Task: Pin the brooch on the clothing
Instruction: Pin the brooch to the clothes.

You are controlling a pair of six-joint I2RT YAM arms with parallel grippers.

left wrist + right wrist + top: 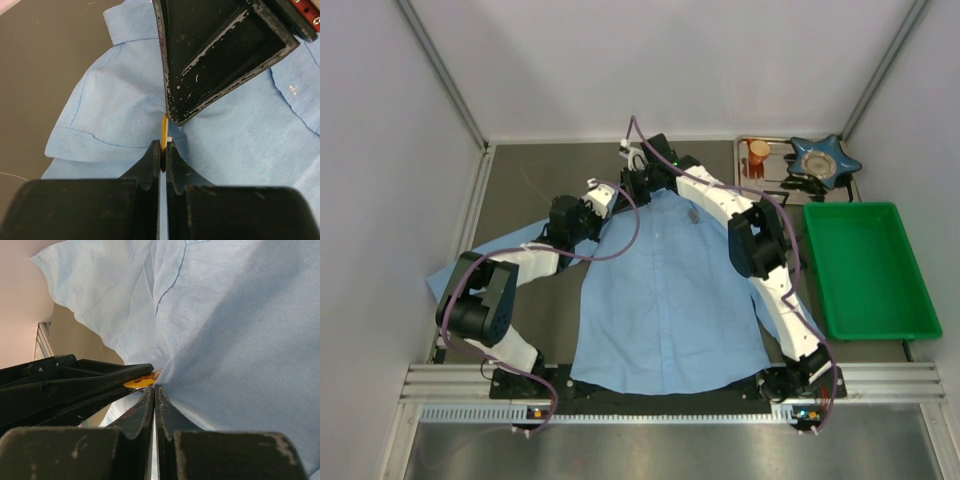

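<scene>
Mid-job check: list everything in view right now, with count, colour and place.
light blue button-up shirt: one, light blue, spread mid-table, collar at the far end.
thin yellow brooch: one, yellow, at the collar, seen edge-on.
green plastic bin: one, green, right of the shirt.
small metal tray: one, grey, behind the bin.
blue star-shaped object: one, blue, on the tray's right end.
small orange item: one, orange, on the tray; unidentifiable.
dark table: one, dark grey, underneath.
left gripper: one, black, shut on the brooch.
right gripper: one, black, pinching shirt fabric beside it.

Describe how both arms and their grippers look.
Left arm and right arm: white links, black joints, each trailed by a purple-grey cable. Left gripper and right gripper: black wedge-shaped fingers, scuffed with white scratches.
</scene>
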